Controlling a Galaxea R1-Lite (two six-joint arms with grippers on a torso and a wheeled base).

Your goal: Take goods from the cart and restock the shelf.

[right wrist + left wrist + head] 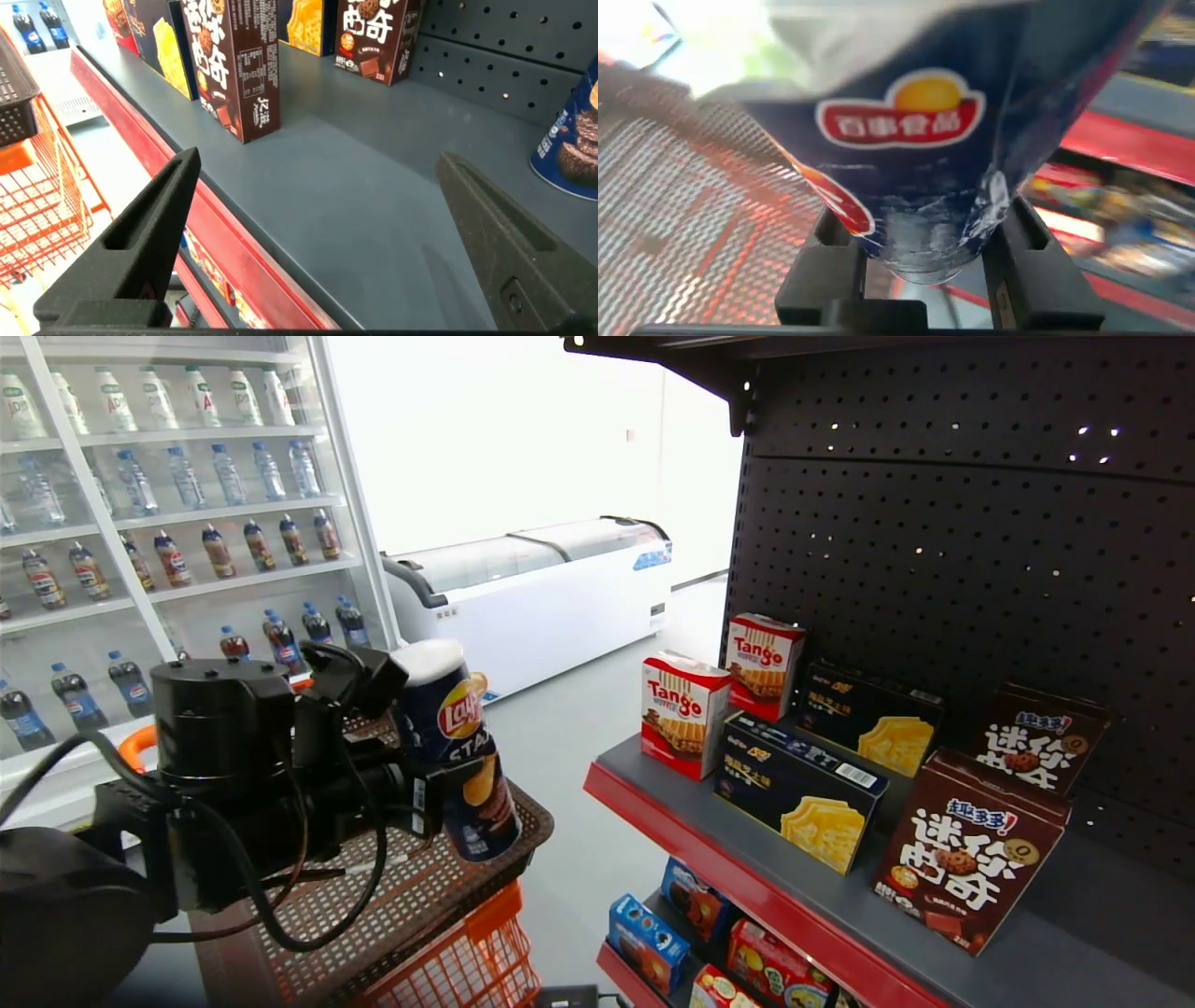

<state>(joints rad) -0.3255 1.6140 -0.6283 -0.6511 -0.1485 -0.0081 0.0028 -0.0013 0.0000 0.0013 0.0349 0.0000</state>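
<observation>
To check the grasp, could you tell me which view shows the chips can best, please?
The head view: the whole chips can shows, tilted, in the left tool above the cart. The left wrist view has part of it close up; the right wrist view looks at the shelf.

Shop interior, smooth grey floor [569,747]. Far wall [485,429] is white and blown out by strong light, with a dark skirting strip [695,581] at its foot. Glass-door drinks cooler [168,523] on the left with white shelves: white bottles [159,397] on the top row, water bottles [219,476] below, dark cola-type bottles [219,551] on the lower rows. White chest freezer [541,607] with curved glass sliding lids [523,549] stands just beside the cooler, against the far wall
</observation>
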